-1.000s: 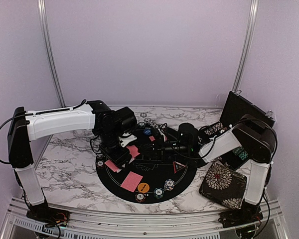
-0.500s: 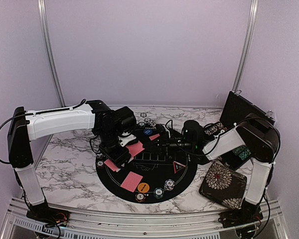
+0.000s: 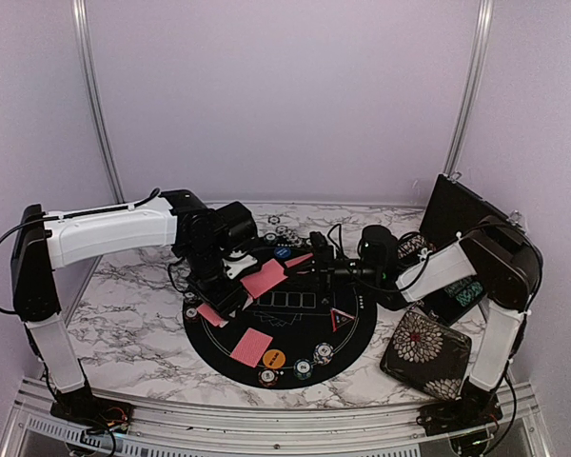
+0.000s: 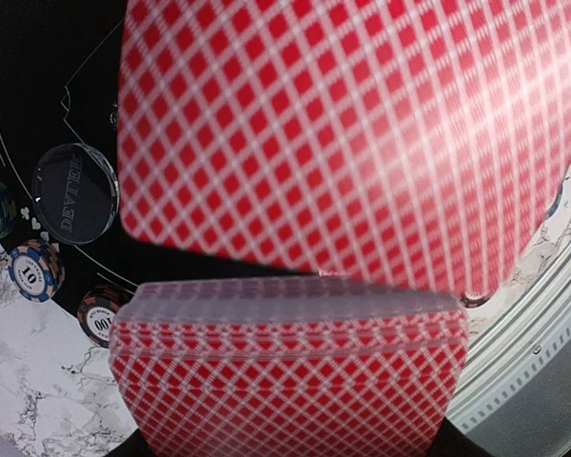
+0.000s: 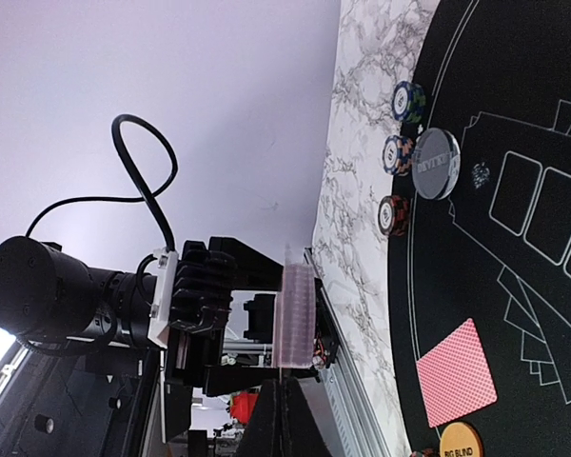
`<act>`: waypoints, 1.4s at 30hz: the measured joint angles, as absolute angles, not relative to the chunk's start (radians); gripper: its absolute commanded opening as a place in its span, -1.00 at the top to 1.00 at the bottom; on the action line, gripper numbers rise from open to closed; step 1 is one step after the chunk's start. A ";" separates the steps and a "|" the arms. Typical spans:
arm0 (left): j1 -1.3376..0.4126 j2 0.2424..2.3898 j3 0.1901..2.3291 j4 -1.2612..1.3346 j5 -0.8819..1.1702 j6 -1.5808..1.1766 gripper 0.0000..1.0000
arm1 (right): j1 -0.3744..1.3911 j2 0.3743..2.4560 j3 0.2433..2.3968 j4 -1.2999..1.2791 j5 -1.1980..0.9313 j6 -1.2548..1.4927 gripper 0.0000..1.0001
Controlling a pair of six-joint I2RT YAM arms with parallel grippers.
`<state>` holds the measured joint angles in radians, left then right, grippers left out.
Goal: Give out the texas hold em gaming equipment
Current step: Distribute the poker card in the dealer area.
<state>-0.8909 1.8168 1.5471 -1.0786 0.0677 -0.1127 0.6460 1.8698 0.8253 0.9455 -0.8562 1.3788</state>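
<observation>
Gripping a deck (image 4: 285, 381) of red-backed cards, the left tool (image 3: 219, 305) hangs over the left part of the round black mat (image 3: 300, 331). The right tool (image 3: 310, 263) is clenched on the edge of one card (image 4: 343, 133), which is in the air just beside the deck. A second card (image 3: 252, 345) lies flat on the mat near an orange disc (image 3: 274, 359). Chips (image 5: 397, 152) stand at the mat's rim on the marble counter (image 3: 133, 324).

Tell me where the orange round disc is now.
In the top view, the orange round disc lies near the front edge of the black round mat, just right of a flat-lying pink-red-backed card.
</observation>
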 measured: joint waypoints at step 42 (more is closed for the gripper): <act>-0.816 1.759 1.483 -1.073 0.071 -0.115 0.10 | 0.650 2.204 1.286 0.400 -0.794 0.973 1.00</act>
